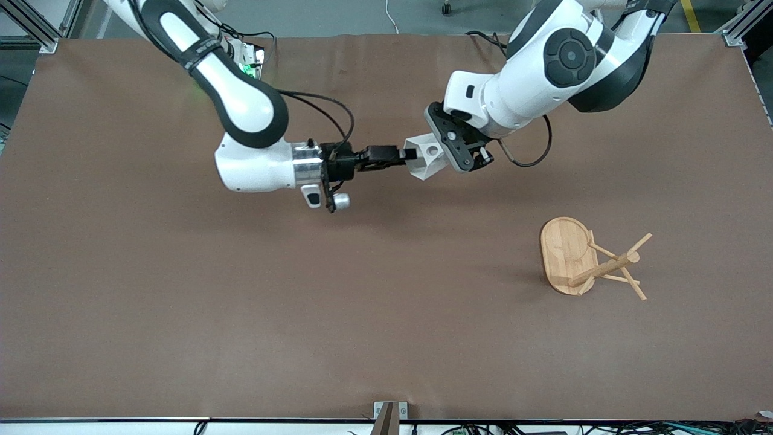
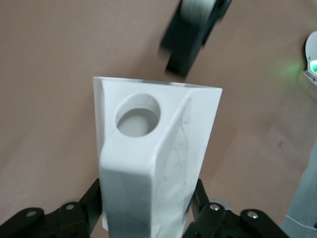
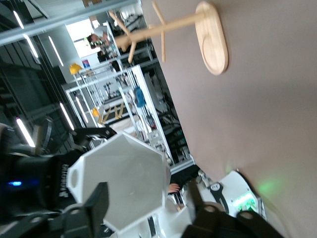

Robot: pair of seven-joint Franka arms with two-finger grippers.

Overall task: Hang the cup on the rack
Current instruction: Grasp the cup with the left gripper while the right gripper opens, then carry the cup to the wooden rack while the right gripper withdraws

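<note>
The white faceted cup [image 1: 424, 162] hangs in the air over the middle of the table, between the two grippers. My left gripper [image 1: 442, 151] is shut on its narrow end; in the left wrist view the fingers [image 2: 198, 201] press both sides of the cup [image 2: 153, 163], handle hole facing the camera. My right gripper [image 1: 406, 154] is open at the cup's wide end. In the right wrist view one of its fingers [image 3: 194, 196] stands apart from the cup [image 3: 124, 183]. The bamboo rack [image 1: 604, 266] stands upright toward the left arm's end, nearer the front camera.
The rack's oval base [image 1: 564, 248] rests on the brown table [image 1: 241, 314]. The rack also shows in the right wrist view [image 3: 163, 27]. The right gripper shows blurred in the left wrist view [image 2: 185, 39], just past the cup's rim.
</note>
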